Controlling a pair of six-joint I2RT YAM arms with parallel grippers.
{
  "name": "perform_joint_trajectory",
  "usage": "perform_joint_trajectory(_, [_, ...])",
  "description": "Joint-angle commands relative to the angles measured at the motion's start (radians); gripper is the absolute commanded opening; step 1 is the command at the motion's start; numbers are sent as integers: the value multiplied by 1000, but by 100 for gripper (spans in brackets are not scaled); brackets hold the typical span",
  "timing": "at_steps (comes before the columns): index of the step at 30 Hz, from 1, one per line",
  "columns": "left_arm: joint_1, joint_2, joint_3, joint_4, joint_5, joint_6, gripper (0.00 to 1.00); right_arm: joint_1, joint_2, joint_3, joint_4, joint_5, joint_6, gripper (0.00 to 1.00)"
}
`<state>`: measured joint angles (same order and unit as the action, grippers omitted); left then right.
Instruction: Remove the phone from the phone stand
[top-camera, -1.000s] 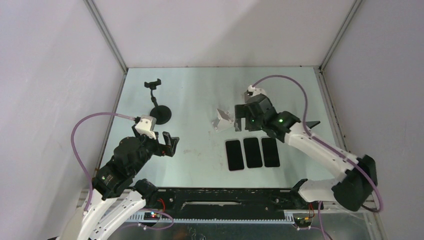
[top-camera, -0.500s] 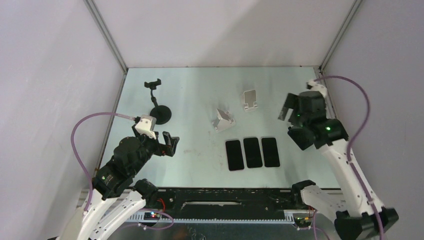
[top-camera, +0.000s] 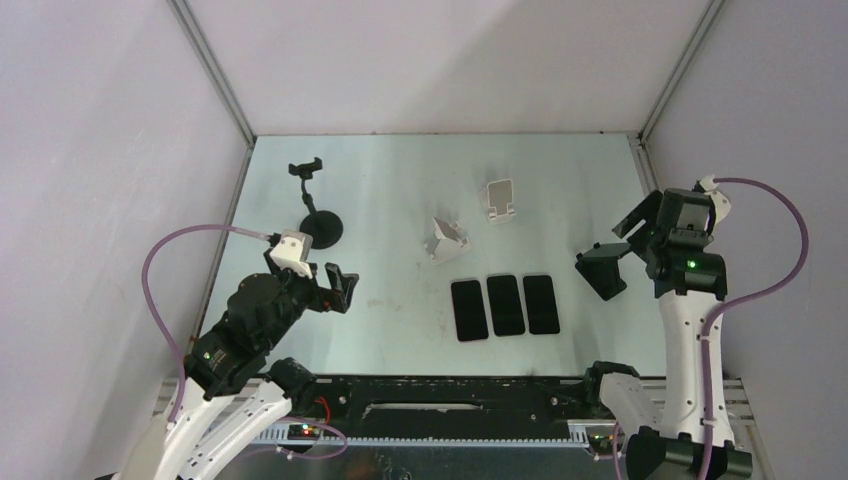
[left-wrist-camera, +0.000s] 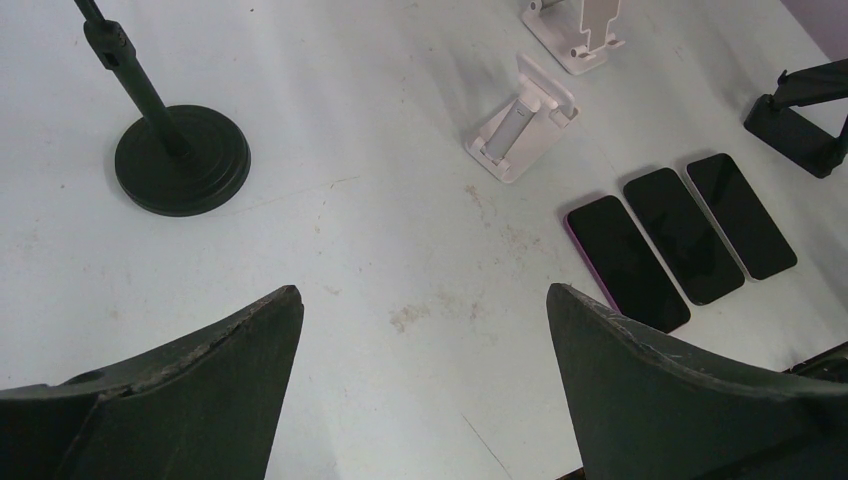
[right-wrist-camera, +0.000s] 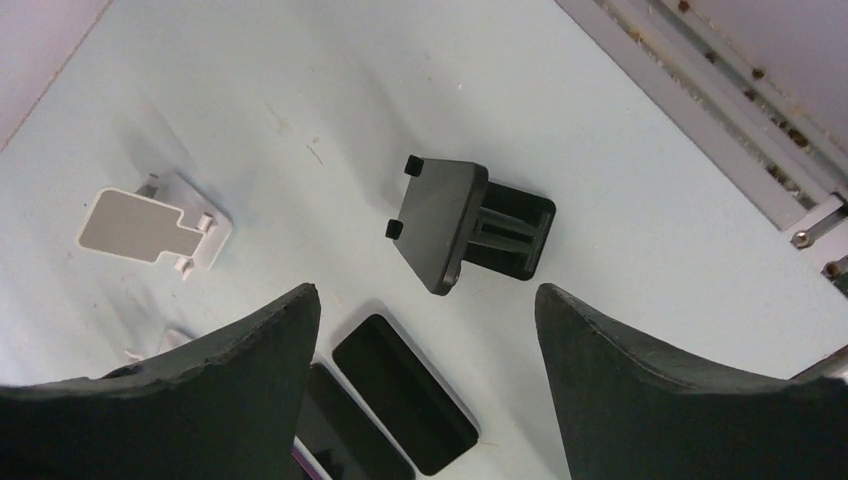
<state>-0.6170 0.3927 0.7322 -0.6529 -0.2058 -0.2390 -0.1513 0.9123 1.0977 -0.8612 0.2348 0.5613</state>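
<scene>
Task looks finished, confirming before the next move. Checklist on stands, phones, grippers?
1. black stand holds no phone: ok.
2. white upright stand, white folding stand and round-base stand hold no phone: ok.
3. three phones lie flat, side by side on the table, touching no stand: ok.
4. left gripper open, nothing between its fingers: ok.
5. right gripper open, empty, above the table: ok.
6. Phones unscratched: cannot tell.
</scene>
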Motion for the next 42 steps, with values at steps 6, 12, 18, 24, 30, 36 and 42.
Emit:
perform_joint_trajectory(6, [-6,-2,-8,32,8,-3,100,-144,79,-97,154,-187,101,74])
perform_joint_trajectory(12, [-6,0,-9,34,12,-3,100,-182,144,-131,206,-256,113,67])
perform_joint_trajectory(18, [-6,-2,-8,36,9,-3,100,-204,199,-139,251,-288,117,60])
perform_joint_trajectory(24, [-5,-4,-8,35,11,-3,100,-221,238,-139,269,-306,124,54])
perform_joint_trajectory(30, [-5,-4,-8,35,14,-3,100,-228,275,-139,286,-331,129,48])
perform_joint_trajectory(36, [-5,-5,-8,36,11,-3,100,-229,293,-141,290,-340,129,42])
perform_joint_trajectory(42, [-5,-5,-8,37,14,-2,100,-229,286,-140,287,-340,124,31])
